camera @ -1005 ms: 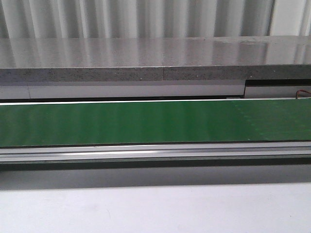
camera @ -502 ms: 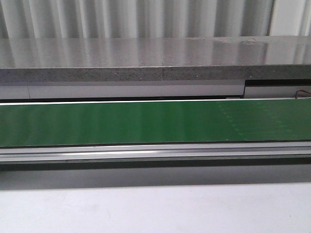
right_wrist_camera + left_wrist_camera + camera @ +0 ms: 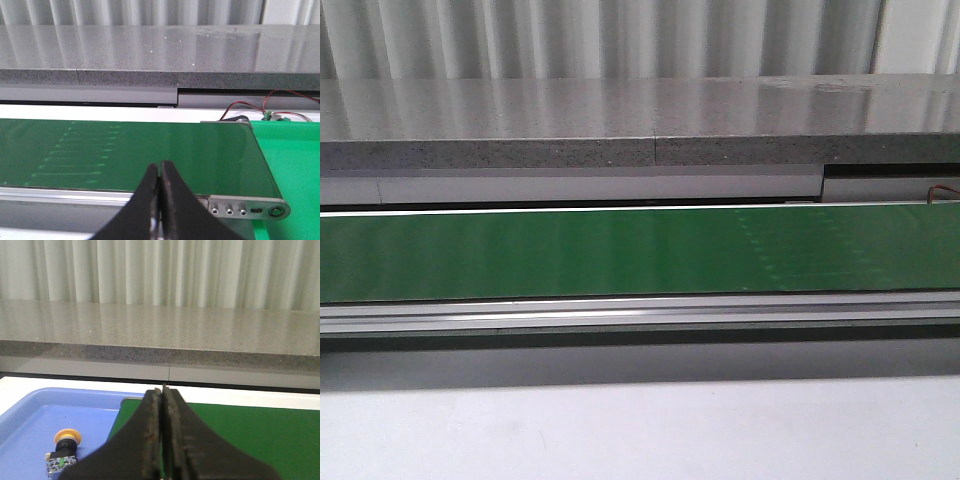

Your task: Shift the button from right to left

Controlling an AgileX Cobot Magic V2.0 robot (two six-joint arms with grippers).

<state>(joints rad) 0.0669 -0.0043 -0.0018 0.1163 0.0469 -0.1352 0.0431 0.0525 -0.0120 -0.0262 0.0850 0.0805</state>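
Note:
The button [image 3: 63, 451], with an orange-yellow cap, black collar and blue-grey block, lies in a blue tray [image 3: 30, 425] in the left wrist view. My left gripper [image 3: 163, 392] is shut and empty, beside the button, over the near end of the green conveyor belt [image 3: 240, 435]. My right gripper [image 3: 160, 167] is shut and empty, above the belt's near rail [image 3: 75, 195] close to its other end. Neither gripper shows in the front view, where the belt [image 3: 620, 250] carries nothing.
A grey stone counter [image 3: 640, 120] runs behind the belt, with a ribbed wall beyond. A bright green surface [image 3: 295, 165] lies past the belt's end in the right wrist view, with red wires [image 3: 250, 105] at the back. White tabletop [image 3: 640, 430] lies in front.
A faint pattern of light marks on the belt has shifted leftward in the front view. My right gripper has moved lower.

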